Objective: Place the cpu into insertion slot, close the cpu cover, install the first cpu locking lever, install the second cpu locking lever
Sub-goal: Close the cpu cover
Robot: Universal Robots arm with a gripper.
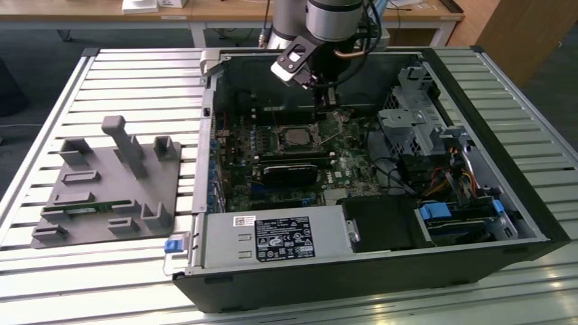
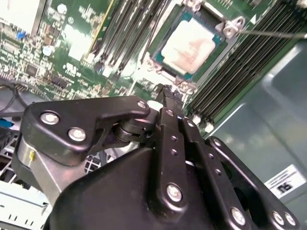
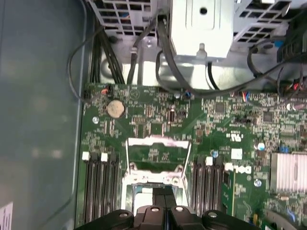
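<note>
Evidently the hand (image 2: 168,93), fingers pressed together on nothing, hangs just beside the cpu (image 2: 192,43) seated in the insertion slot (image 2: 221,43), cpu cover (image 3: 156,142) raised, memory slots (image 3: 100,191) flanking it.

The cpu (image 2: 192,45), flat, square and silvery-topped, lay seated in the insertion slot (image 1: 277,139), at 12 o'clock from the green board's (image 1: 352,177) middle in the exterior view. The cpu cover (image 3: 156,141), a thin windowed metal frame, stood swung open.

You're in what looks like a robotics lab or workshop: an aluminium slatted bench (image 1: 135,81) carries an open computer case (image 1: 361,279) and a grey parts fixture (image 1: 91,177), with wooden desks (image 1: 237,9) far behind.
</note>
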